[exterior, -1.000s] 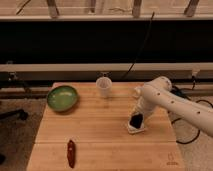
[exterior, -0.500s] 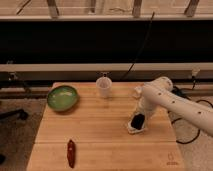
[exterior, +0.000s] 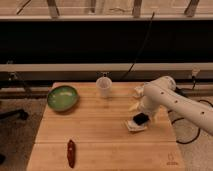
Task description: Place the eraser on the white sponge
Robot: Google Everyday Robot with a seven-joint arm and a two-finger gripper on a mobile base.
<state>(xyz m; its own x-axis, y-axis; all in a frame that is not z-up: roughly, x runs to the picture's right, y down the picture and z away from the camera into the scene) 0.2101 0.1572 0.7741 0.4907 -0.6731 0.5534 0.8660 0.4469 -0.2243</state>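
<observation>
Claw [exterior: 141,114] low at counter [exterior: 100,135] right side, grip open; dark eraser [exterior: 141,119] atop white sponge [exterior: 135,126].

No legible text, label, brand or number anywhere. One small dark mark sits at the near right corner of the wooden table [exterior: 100,135]; it cannot be read. Gripper [exterior: 141,120] sits right of table centre, over the white sponge [exterior: 134,127]; no markings readable on either.
</observation>
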